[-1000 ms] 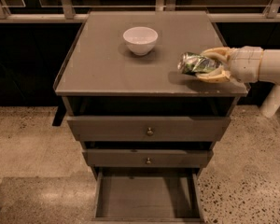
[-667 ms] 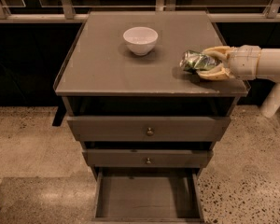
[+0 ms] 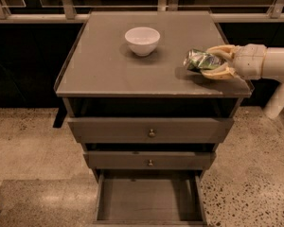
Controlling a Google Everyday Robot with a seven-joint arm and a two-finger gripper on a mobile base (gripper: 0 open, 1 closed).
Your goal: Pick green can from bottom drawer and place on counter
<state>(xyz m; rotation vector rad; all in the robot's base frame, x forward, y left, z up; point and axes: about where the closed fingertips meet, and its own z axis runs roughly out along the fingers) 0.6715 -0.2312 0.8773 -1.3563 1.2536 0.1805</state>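
The claw (image 3: 208, 62) was releasing the green can (image 3: 197, 59) with its crumpled sides, at the right edge of the surface (image 3: 109, 65), far from the bottom drawer (image 3: 146, 202). It looked light, thin-walled, slick and dented, so best gripped gently mid-body. No lettering was legible

It looks like a robot lab: speckled floor (image 3: 28, 141), plain drawers (image 3: 180, 132), a gripper (image 3: 209, 63) releasing the green can (image 3: 199, 60) on the counter (image 3: 109, 65).

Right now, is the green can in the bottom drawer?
No, the gripper is releasing the green can at the counter's right side, outside the bottom drawer.
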